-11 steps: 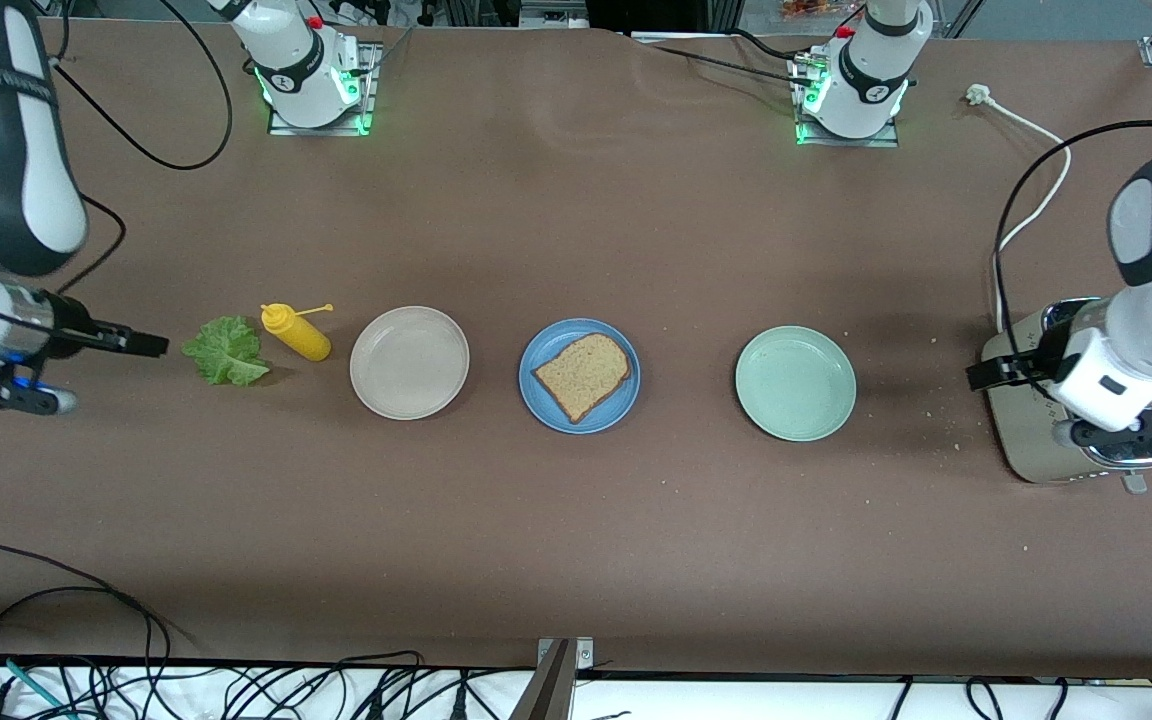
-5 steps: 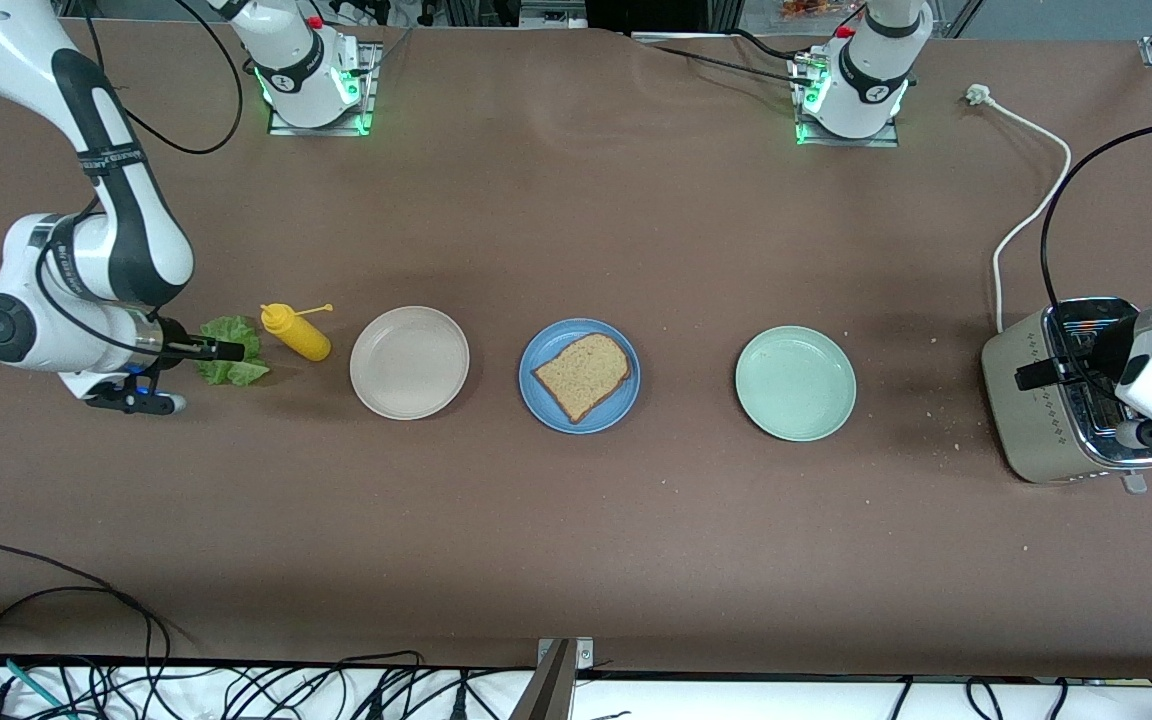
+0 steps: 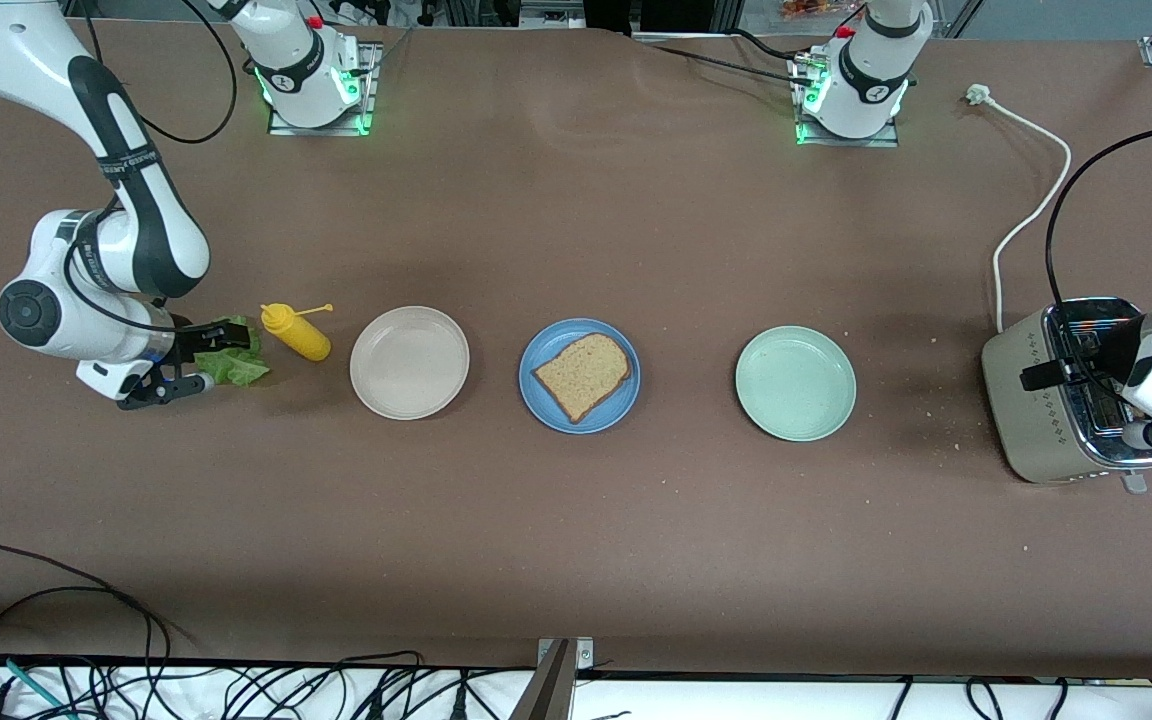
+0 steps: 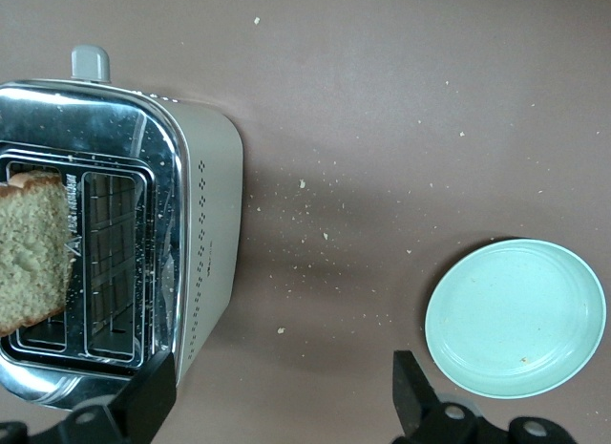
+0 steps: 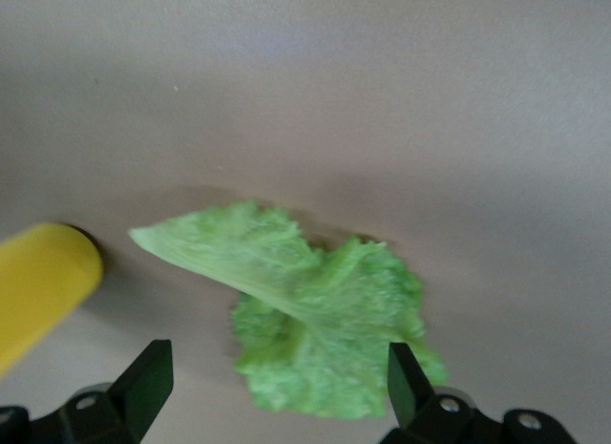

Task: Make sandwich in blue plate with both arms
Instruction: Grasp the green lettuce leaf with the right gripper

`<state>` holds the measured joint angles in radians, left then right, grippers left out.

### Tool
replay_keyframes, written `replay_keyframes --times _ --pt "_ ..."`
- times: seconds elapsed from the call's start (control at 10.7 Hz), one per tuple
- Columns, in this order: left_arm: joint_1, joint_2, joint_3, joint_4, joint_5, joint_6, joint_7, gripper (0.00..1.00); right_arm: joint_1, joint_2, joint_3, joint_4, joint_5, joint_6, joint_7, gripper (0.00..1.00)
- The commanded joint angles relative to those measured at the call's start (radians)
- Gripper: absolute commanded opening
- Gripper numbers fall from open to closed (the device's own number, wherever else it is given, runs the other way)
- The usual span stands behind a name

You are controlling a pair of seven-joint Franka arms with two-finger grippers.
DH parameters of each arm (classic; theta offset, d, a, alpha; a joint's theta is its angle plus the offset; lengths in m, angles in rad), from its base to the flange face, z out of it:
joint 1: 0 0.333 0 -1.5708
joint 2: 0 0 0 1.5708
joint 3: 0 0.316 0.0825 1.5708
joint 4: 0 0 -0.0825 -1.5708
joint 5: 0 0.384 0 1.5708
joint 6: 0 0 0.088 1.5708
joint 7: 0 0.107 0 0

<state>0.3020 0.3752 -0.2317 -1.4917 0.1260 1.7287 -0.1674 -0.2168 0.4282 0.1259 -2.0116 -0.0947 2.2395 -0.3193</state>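
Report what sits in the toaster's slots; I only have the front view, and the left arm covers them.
Observer: The left wrist view shows a slice of brown speckled wholegrain bread standing in one slot of the cream and chrome toaster; the slot beside it is empty.
Operator: Give me the left pincer's state.
Observer: The left pincer is open, fingers spread wide, holding nothing.
Operator: Now the right pincer.
Observer: The right pincer is open over the ruffled green lettuce leaf, one finger at each side; the leaf lies on the table.
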Motion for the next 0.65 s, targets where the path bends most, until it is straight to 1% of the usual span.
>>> replay_keyframes --times 0.0,0.19,0.28,0.47,0.56 --pt "0.034 0.001 -0.008 0.013 0.024 -0.003 0.023 1.0 -0.016 0.006 -0.026 -0.056 -0.017 0.075 -0.254 1.0" --pt "0.063 -0.002 -0.006 0.03 0.027 -0.003 0.083 1.0 -0.03 0.026 -0.026 -0.056 -0.016 0.077 -0.366 1.0" --pt "0.086 -0.001 -0.006 0.053 0.027 -0.003 0.121 1.0 -0.036 0.038 -0.026 -0.055 -0.016 0.103 -0.441 1.0" --pt "0.141 0.002 -0.006 0.054 0.024 -0.003 0.173 1.0 -0.045 0.076 -0.026 -0.055 -0.016 0.196 -0.582 1.0" --pt "0.158 0.004 -0.005 0.056 0.024 -0.001 0.186 1.0 -0.061 0.089 -0.026 -0.053 -0.016 0.212 -0.616 0.96"
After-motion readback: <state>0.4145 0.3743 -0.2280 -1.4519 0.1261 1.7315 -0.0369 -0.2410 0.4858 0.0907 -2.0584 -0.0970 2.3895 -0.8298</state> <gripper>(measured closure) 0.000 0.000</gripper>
